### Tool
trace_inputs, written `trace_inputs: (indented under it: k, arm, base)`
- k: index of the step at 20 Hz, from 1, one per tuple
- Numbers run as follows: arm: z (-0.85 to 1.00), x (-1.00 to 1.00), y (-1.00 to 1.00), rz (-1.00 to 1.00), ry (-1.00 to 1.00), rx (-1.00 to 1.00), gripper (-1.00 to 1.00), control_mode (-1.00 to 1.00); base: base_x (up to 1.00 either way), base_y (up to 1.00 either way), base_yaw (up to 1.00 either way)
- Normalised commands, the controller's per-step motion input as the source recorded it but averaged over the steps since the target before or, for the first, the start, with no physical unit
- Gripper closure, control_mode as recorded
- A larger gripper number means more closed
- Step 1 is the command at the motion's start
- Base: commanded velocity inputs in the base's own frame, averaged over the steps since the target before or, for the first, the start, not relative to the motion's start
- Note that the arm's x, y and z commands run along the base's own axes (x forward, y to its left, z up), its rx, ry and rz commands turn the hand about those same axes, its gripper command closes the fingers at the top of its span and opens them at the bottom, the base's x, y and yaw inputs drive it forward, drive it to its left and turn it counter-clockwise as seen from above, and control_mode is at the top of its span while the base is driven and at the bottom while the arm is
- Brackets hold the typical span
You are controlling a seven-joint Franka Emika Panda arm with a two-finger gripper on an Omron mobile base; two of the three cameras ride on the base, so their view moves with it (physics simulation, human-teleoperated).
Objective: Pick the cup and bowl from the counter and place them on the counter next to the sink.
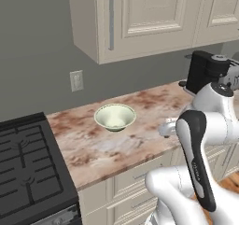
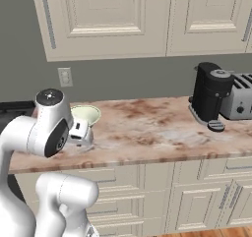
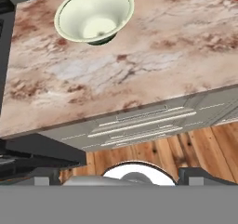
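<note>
Hand view looks down from the gripper, whose fingers I can make out spread wide, so it is open and empty. Beyond it sits the wide, pale cream-green bowl (image 3: pixel 95 14) upright on the reddish-brown marbled stone counter (image 3: pixel 153 56), near the black stove top (image 1: pixel 28 168).

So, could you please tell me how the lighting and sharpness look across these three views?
Left base view: flat, even light, the bowl crisp on the counter. Right base view: equally soft, coffee machine sharp. Hand view: the bowl casts a small dark shadow beneath; no blur.
</note>
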Motion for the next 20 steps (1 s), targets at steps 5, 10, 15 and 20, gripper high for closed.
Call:
trace_inputs:
  k: [5,10,15,20]
  arm:
    - [0.00,0.68,0.03,-0.20,0.00,0.00,-1.00,-1.00]
    - [-0.05,0.81,0.15,-0.14,0.00,0.01,-1.00,-1.00]
    - [0.00,0.66,0.08,-0.05,-0.03,0.12,-1.00,-1.00]
    - [-0.05,0.60,0.00,0.00,0.00,0.17,-1.00,-1.00]
  base:
    - [0.00,0.00,0.00]
    - [0.00,0.00,0.00]
    - [0.00,0.00,0.00]
    - [0.00,0.00,0.00]
